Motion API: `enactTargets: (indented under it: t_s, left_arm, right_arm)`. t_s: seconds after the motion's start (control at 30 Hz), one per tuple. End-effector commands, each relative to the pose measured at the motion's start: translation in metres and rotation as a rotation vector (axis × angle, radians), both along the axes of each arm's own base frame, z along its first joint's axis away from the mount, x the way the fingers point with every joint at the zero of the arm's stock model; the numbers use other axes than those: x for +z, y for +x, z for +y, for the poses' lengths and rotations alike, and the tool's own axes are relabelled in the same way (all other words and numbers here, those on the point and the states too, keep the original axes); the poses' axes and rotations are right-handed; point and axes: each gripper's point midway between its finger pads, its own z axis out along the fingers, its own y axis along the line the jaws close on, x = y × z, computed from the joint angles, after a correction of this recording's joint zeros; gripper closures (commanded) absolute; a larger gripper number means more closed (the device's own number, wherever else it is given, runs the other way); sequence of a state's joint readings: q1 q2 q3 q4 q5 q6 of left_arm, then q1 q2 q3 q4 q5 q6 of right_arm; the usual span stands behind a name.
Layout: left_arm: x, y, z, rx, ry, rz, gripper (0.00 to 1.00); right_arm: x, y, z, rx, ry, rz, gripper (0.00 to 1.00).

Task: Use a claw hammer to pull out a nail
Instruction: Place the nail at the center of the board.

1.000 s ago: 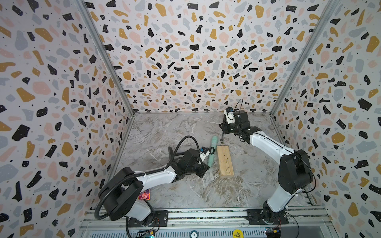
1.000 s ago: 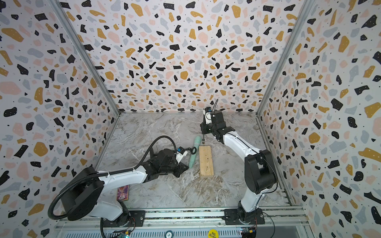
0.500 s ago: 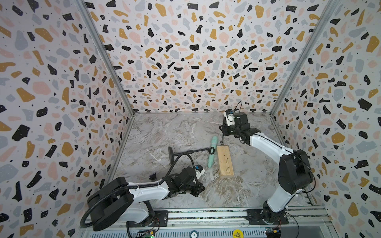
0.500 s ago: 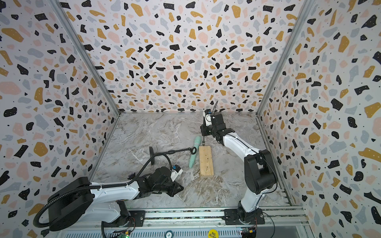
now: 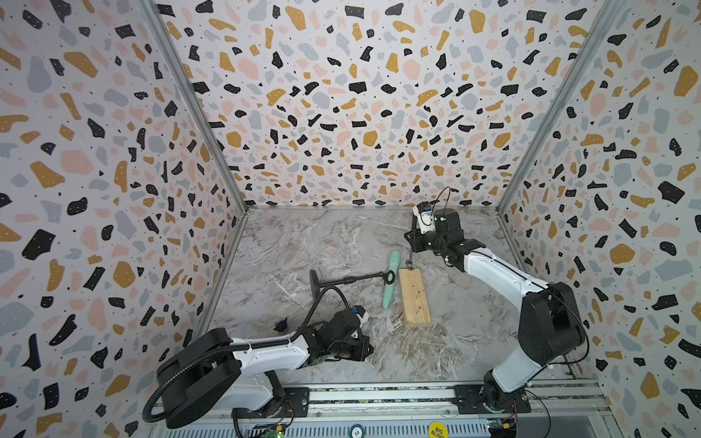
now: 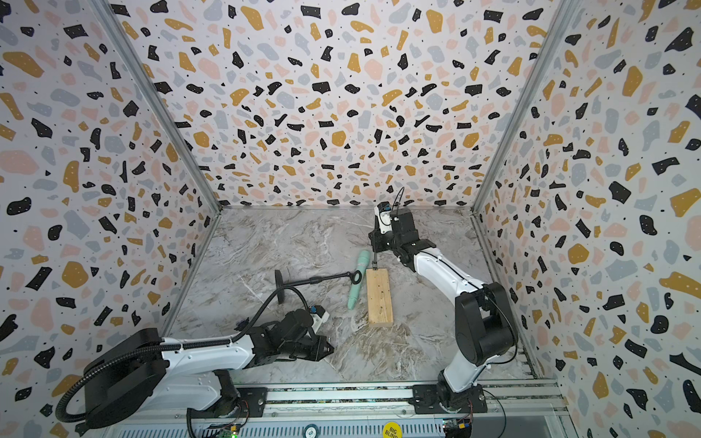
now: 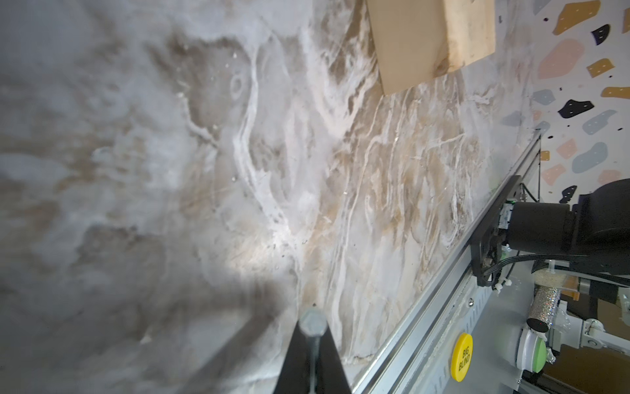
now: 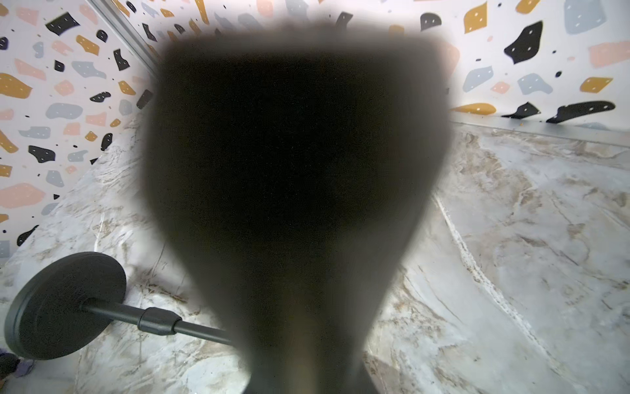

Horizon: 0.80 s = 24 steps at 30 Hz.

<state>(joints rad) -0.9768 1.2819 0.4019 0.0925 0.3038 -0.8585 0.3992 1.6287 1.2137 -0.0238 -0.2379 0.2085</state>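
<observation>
- Top view: the right gripper [image 5: 412, 245] is reaching over the far end of the wooden block [image 5: 415, 299], with its jaws clamping the slim handle of the claw hammer [image 5: 410, 258]. The hammer is hanging head-down, its head at that end of the block. The nail is too small to tell.
- Both top views: the left gripper [image 5: 368, 347] is sitting shut near the front rail, well apart from the block, so nothing is bracing it. Prying is likely lifting or sliding the block into the mint-green tool [image 6: 358, 278] lying just beside it.
- The handle is thin, so it is likely twisting in the jaws under leverage and the claw slipping off the nail.
- Left wrist: the fingertips are pressing together. A small silvery head is showing between them; cannot tell what it is.
- Right wrist: a dark blur is blocking the centre, so the grip is not checkable here. The black rod [image 8: 68, 303] is lying on the floor.
</observation>
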Motion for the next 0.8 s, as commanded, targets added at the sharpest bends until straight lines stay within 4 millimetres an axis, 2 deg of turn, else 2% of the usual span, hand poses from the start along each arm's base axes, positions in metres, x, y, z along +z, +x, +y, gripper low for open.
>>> enactTargets:
  t_s: [0.0, 0.23, 0.4, 0.5, 0.77]
  left_arm:
    - [-0.005, -0.002, 0.005, 0.019, 0.053, 0.037, 1.00]
    - [-0.012, -0.004, 0.004, 0.039, 0.103, 0.097, 1.00]
    - [-0.015, -0.006, 0.003, 0.024, 0.121, 0.126, 0.90]
    - [-0.017, -0.007, 0.005, 0.029, 0.129, 0.133, 0.81]
    - [-0.020, -0.008, 0.011, 0.046, 0.164, 0.141, 0.78]
  right_arm:
    - [0.037, -0.003, 0.002, 0.015, 0.044, -0.104, 1.00]
    - [0.030, -0.002, 0.001, 0.012, 0.037, -0.093, 1.00]
    - [0.028, -0.001, -0.001, 0.001, 0.033, -0.092, 1.00]
    - [0.028, -0.001, -0.003, -0.007, 0.032, -0.091, 1.00]
    - [0.031, 0.000, -0.019, -0.057, 0.025, -0.099, 1.00]
